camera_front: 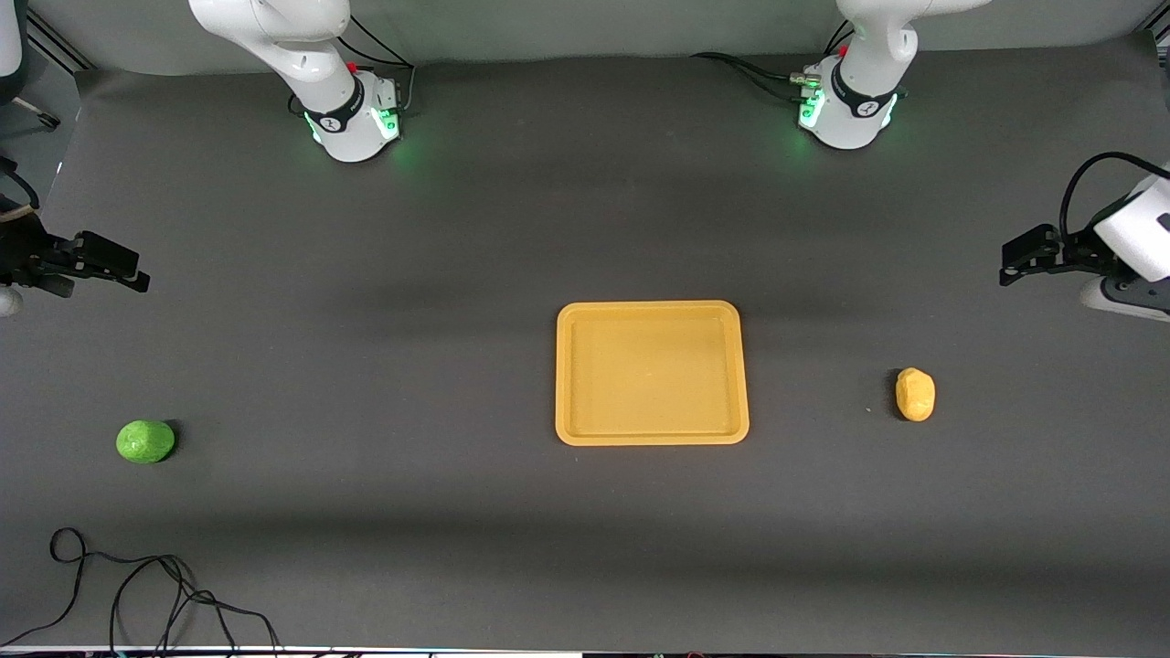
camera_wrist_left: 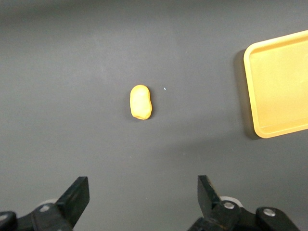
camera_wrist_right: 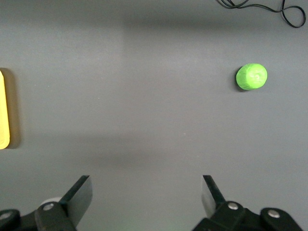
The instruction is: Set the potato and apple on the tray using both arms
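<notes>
Apple (camera_front: 145, 441) nearest the camera, at the right arm's end; potato (camera_front: 915, 394) a bit farther, at the left arm's end; empty tray (camera_front: 651, 373) between them. Both look light, rigid, rounded (may roll), so pinch across the short axis. Right gripper (camera_wrist_right: 144, 192) and left gripper (camera_wrist_left: 143, 193) hover spread wide, each well apart from its target.

A robotics lab bench: two white arms (camera_front: 311, 64) are bolted by green-lit bases to a bare grey table (camera_front: 512, 228), with loose black cables (camera_front: 137, 594) at its edge, well apart from either claw.
</notes>
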Robot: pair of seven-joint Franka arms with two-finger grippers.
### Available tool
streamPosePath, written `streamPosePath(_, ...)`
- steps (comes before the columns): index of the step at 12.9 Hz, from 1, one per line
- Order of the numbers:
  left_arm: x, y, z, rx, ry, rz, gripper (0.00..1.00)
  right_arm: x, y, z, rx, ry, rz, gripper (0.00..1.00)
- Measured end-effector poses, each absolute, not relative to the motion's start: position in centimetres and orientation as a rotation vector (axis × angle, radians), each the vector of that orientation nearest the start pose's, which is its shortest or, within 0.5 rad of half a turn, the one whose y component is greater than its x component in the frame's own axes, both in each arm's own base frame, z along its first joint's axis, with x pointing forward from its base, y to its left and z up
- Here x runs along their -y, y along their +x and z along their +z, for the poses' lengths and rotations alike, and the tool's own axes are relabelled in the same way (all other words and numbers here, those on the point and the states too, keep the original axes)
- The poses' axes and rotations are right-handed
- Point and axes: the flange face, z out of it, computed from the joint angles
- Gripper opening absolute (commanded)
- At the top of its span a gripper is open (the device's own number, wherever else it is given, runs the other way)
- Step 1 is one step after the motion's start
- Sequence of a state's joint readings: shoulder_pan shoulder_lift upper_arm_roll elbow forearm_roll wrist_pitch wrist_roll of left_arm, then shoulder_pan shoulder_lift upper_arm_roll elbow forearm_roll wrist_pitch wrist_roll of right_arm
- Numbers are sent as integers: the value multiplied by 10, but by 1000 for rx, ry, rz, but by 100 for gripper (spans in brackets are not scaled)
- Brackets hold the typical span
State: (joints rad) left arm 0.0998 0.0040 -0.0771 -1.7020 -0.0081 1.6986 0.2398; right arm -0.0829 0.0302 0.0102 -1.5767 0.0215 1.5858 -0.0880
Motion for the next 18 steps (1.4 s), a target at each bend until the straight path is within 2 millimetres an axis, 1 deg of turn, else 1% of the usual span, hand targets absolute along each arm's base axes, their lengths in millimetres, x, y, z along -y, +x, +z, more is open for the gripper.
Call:
streamPosePath(2,-12,562,573,-340,-3134,24,100,39,563,605,23,-3115,34,100)
streamPosePath(9,-12,563,567,-342,-3136,49,100,39,563,603,22,-3114,43,100)
streamPosePath(10,-11,564,563,-343,-3137,60,100,39,563,602,22,-3113,44,100)
streamPosePath(11,-11,566,555,-343,-3138,67,100,39,563,602,22,-3113,45,100)
streamPosePath(13,-11,577,525,-336,-3140,49,100,39,564,602,22,-3113,45,100)
streamPosePath(15,-12,585,488,-315,-3148,109,100,39,564,601,21,-3113,48,100)
streamPosePath(16,-13,587,463,-277,-3154,139,100,39,565,600,20,-3113,49,100)
streamPosePath(17,-14,590,434,-217,-3158,128,100,40,565,599,19,-3113,46,100)
streamPosePath(18,-15,591,400,-170,-3161,90,100,42,567,598,13,-3114,34,100)
